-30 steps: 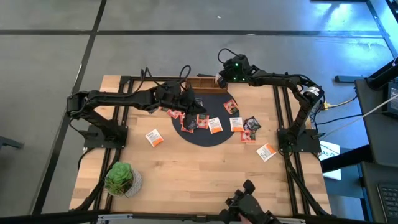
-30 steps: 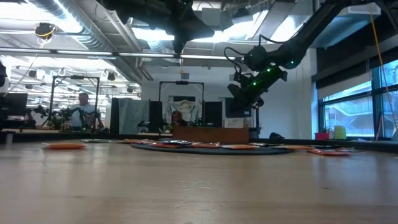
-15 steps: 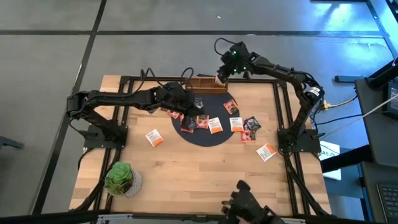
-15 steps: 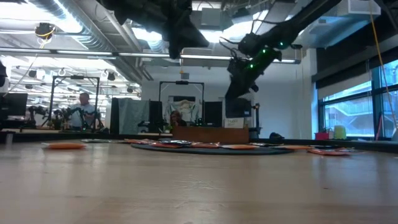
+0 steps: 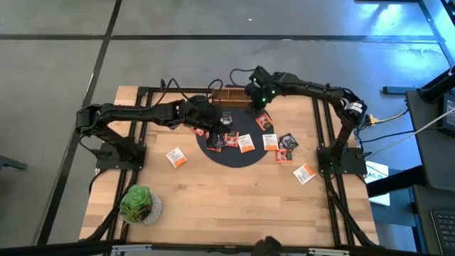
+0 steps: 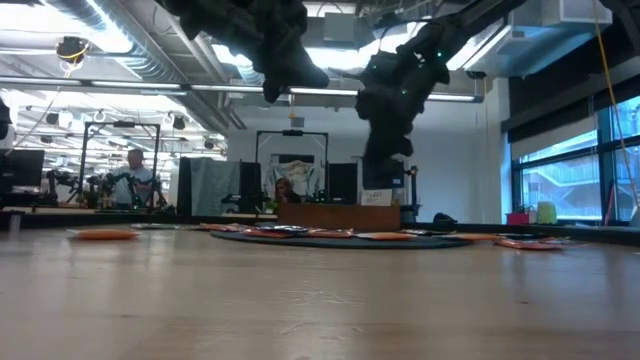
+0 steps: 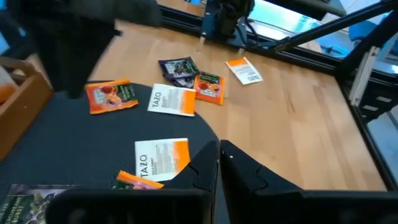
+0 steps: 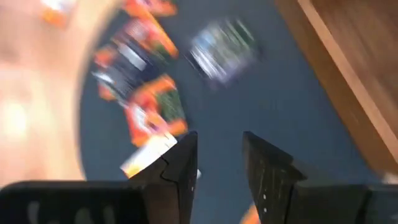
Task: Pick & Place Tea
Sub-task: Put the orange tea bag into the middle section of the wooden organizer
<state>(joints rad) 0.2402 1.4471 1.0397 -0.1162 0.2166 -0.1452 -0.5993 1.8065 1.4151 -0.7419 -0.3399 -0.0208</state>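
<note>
The tea (image 5: 246, 143) consists of small flat squarish paper packets: orange, white with an orange band, red-orange, and dark purple. Several lie on the black round mat (image 5: 234, 158) directly beneath my left claw (image 7: 219, 163); the left wrist view shows a white-and-orange packet (image 7: 161, 157) just ahead of that claw's fingertips. Further packets lie on bare wood past the mat edge, among them a dark purple packet (image 7: 179, 68) touching an orange one (image 7: 209, 86). One orange-and-white packet (image 5: 176, 157) lies apart on the side of my left arm, and another (image 5: 304, 173) lies near my right arm's base.

My left claw is closed, fingers together, empty, above the mat. My right claw (image 8: 219, 163) stands with fingers apart, empty, above the mat's far edge, next to the wooden box (image 5: 233, 94). I cannot tell the box's contents.

The counter (image 5: 227, 206) is pale planked wood, smooth. The mat is matte. A green leafy plant (image 5: 137, 203) stands at the near corner, well apart from both claws.
</note>
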